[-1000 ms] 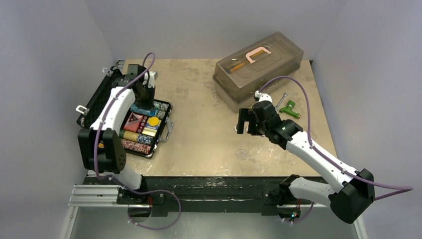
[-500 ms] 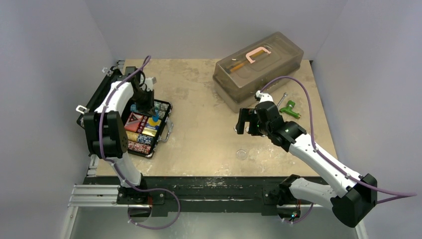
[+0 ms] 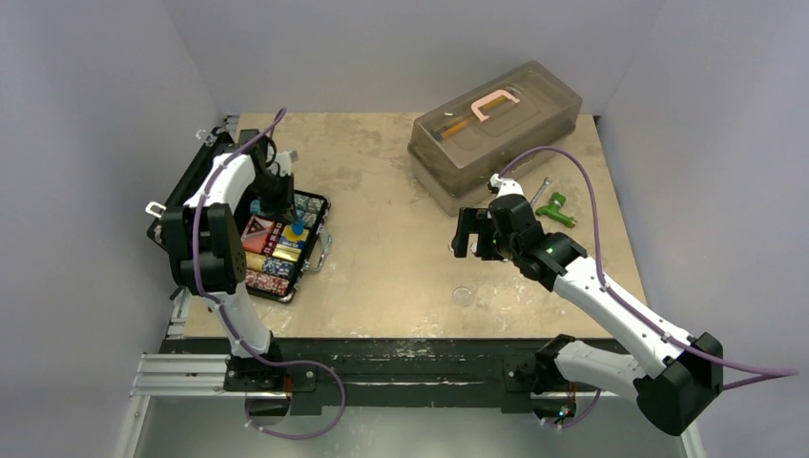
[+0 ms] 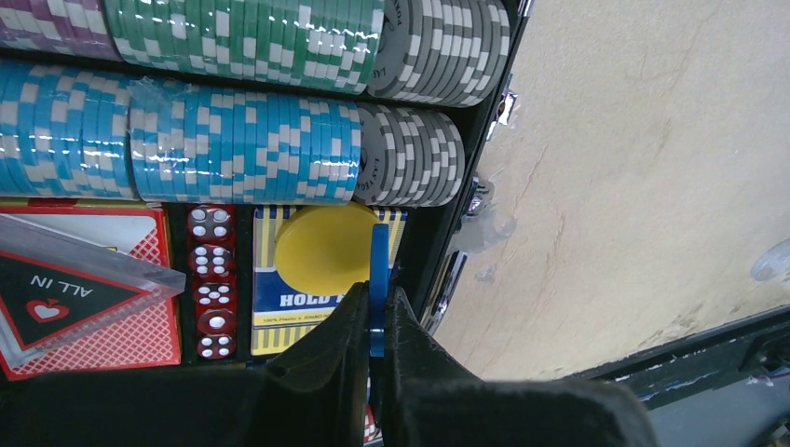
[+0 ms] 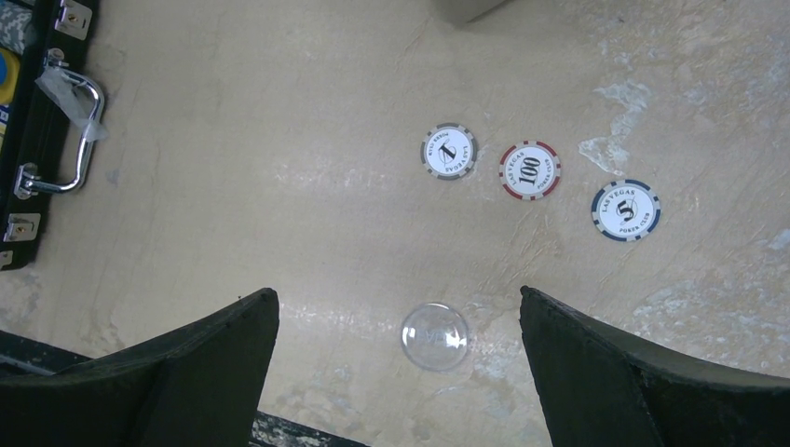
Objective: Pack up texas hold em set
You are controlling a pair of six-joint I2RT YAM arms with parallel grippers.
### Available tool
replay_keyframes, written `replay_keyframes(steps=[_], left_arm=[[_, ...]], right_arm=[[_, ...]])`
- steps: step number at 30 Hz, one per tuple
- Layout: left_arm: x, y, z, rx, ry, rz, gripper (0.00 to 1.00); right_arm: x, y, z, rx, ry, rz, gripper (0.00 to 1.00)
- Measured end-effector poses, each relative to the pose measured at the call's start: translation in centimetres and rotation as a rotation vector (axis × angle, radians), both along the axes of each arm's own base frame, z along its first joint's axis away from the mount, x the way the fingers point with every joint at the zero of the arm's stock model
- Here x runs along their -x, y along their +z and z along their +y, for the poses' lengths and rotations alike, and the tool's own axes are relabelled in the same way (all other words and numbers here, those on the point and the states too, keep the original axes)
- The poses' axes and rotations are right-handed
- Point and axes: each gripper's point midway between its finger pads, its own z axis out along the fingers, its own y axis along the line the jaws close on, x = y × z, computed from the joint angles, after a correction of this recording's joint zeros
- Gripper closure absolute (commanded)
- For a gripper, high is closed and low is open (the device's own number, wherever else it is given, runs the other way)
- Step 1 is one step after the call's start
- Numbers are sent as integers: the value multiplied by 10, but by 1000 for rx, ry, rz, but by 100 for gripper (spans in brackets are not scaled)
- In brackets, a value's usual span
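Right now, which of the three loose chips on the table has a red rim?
The middle chip, marked 100; the grey-rimmed chip and the blue-rimmed chip marked 5 flank it.

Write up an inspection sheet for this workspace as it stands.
Surface: beige table, scuffed and stained.
Job's things: black case open at the left, chip rows inside; yellow disc lying on a card box; grey chip, red chip, blue chip and clear disc loose on the table.
Clutter: grey tub with a pink handle; green-handled tool and wrench beside it.
Grippers: left gripper shut on a blue disc, edge-on over the case; right gripper open, empty, over the table.
Cables: purple cable along each arm; no snag seen.
Surroundings: plain walls on three sides; nothing else seen.
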Motion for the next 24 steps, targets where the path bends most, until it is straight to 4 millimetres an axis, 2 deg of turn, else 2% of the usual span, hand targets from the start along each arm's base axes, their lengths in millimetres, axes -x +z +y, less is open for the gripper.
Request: replay_keyframes(steps=[16, 24], left_arm=[[-1, -6, 1, 5, 14, 24, 91], [1, -7, 5, -15, 29, 38, 81]], right_arm=[[0, -2, 1, -5, 5, 2, 1], [1, -1, 5, -18, 18, 6, 1]])
